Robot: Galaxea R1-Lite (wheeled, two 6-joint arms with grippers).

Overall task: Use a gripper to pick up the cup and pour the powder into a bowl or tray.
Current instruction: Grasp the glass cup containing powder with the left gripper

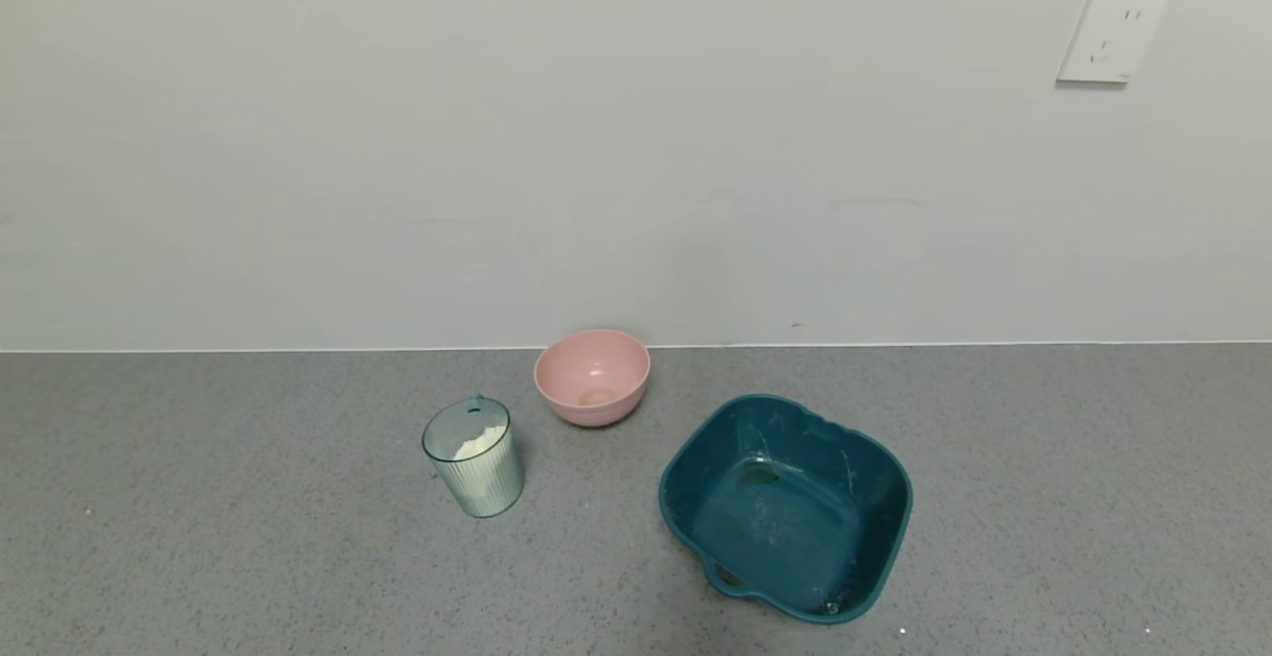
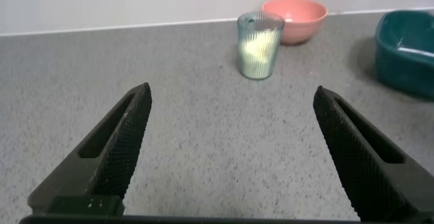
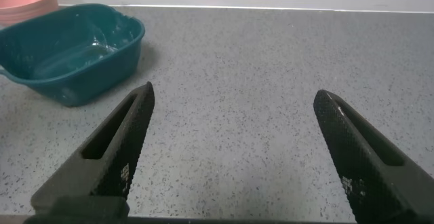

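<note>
Ribbed translucent cup (image 1: 474,457) is seen upright on the grey speckled countertop (image 1: 199,557), lower left of centre in the head view; white powder (image 1: 477,444) is visible inside, tab on the far rim. Pink bowl (image 1: 592,376) is placed just up-right of it, near the wall (image 1: 596,139), not touching. Teal basin (image 1: 785,507) is set to the lower right, apart from both, faint powder streaks inside. Wall socket (image 1: 1110,38) is located upper right.

Left gripper (image 2: 230,105) is shown spread wide, nothing held, cup centred ahead of it in the left wrist view. Right gripper (image 3: 234,105) is likewise spread and unloaded over bare counter, basin off to one side.
</note>
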